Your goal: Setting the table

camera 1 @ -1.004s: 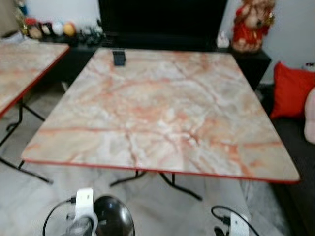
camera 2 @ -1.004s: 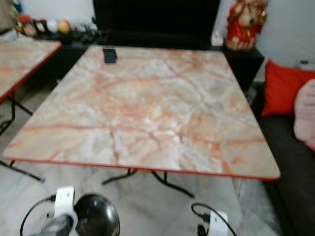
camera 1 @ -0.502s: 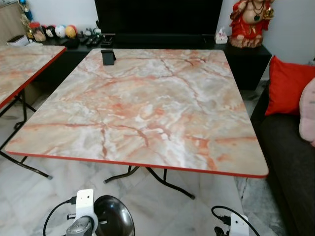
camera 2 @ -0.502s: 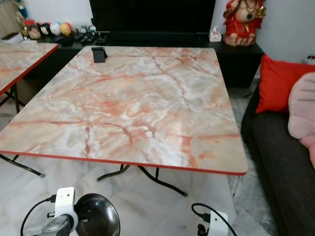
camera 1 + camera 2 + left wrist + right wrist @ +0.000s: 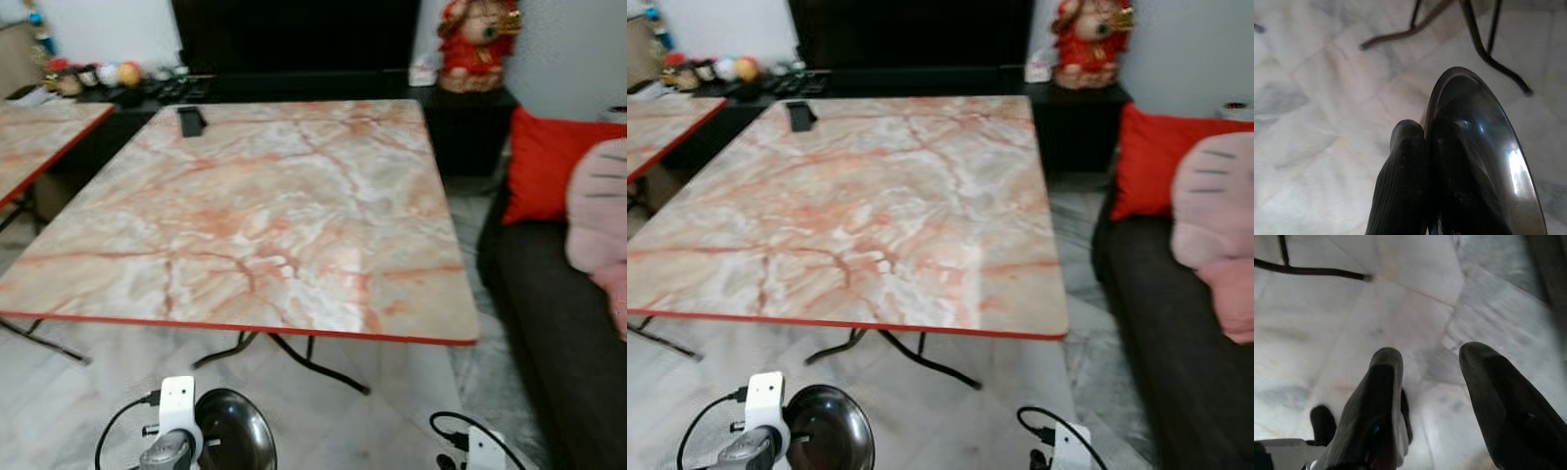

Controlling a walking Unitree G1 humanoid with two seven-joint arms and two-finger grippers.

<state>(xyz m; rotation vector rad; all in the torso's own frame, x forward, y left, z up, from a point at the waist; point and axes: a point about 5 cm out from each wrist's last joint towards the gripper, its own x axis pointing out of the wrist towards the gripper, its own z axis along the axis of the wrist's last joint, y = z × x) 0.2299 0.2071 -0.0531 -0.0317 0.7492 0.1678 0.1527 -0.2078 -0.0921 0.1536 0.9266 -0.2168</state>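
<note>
A shiny dark metal bowl (image 5: pixel 233 441) hangs low in front of me, above the floor and short of the table's near edge. My left gripper (image 5: pixel 1422 147) is shut on the bowl (image 5: pixel 1479 161), one black finger (image 5: pixel 1400 186) pressed against its rim. The marble-patterned table (image 5: pixel 255 206) with a red edge stands ahead, bare but for a small black object (image 5: pixel 190 120) at its far left corner. My right gripper (image 5: pixel 1437 377) hangs low at the right, open over the floor, with nothing between its fingers.
A second marble table (image 5: pixel 39 137) stands at the left. A dark sofa (image 5: pixel 558 323) with a red cushion (image 5: pixel 544 166) and a pink cushion (image 5: pixel 600 211) runs along the right. A black TV cabinet (image 5: pixel 294 59) with small items and a red figurine (image 5: pixel 475 44) lies behind. Black table legs (image 5: pixel 294 352) cross below.
The whole picture has shifted left, so the camera has turned or stepped right; more of the sofa shows. The bowl stays held in my left gripper.
</note>
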